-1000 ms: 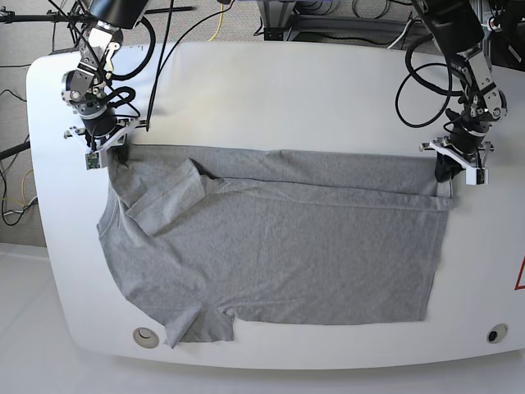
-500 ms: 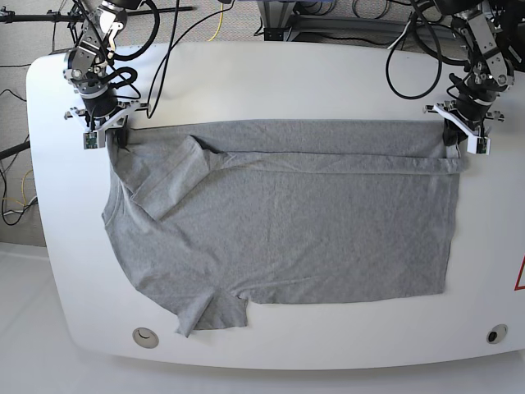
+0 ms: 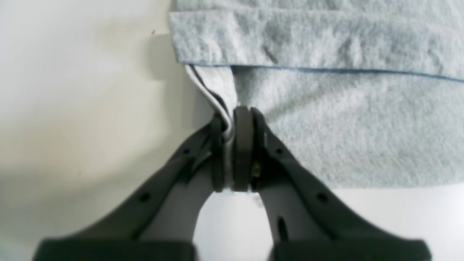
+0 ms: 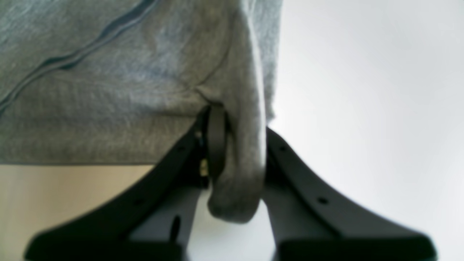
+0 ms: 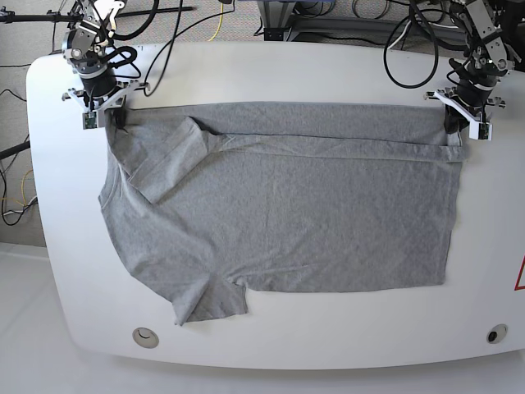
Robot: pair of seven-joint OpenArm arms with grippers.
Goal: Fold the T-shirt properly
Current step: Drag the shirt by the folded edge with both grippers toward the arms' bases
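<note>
Your T-shirt [image 5: 287, 213] lies spread across most of the surface [image 5: 246, 74], its far edge stretched in a straight line near the surface's far edge, one sleeve folded in over the body and the other pointing toward the near edge. The left gripper [image 3: 232, 145] is pinching the hem corner at the far edge (a thin layer between the pads), and the right gripper [image 4: 235, 145] is clamped on a thicker bunch at the shoulder corner. You look to be mid-fold, holding the far edge. Next, carry both corners evenly a little further toward the far edge, keeping the cloth taut.
</note>
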